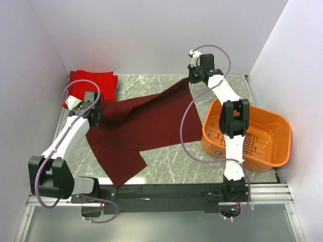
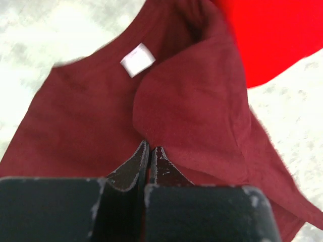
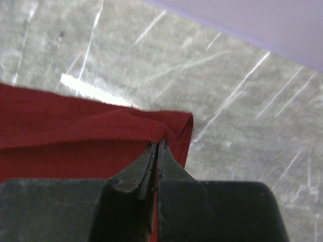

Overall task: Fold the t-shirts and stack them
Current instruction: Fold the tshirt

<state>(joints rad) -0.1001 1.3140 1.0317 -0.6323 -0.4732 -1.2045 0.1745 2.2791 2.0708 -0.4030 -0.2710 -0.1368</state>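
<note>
You had both grippers clenched on the maroon t-shirt (image 1: pixel 136 123). Your left gripper (image 2: pixel 150 149) had its jaws pressed together, with a fold of the dark cloth pinched between the tips close to the neck opening. The white label (image 2: pixel 137 59) showed just beyond it, inside the collar. Your right gripper (image 3: pixel 157 147) was closed as well, its tips biting a corner of the hem where the edge doubled over on itself.

Seen from above, the shirt was stretched between your two grippers, from the left side of the tabletop (image 1: pixel 171 166) across to the rear right of centre. The rest of it draped across the middle of the marbled surface. One long flap ran down toward you and reached the near edge. The cloth was unfolded, with soft creases running along the line between the two holds.

The red t-shirts (image 1: pixel 93 80) lay folded in a stack in the far left corner against the wall, just behind your left gripper. How many were in that stack could not be counted. In the left wrist view their bright cloth met the maroon edge.

The orange basket (image 1: pixel 275 131) stood on the right side of the tabletop, and your right arm passed over its left rim. The maroon shirt's right edge lay just beside it; whether they touched could not be told.
</note>
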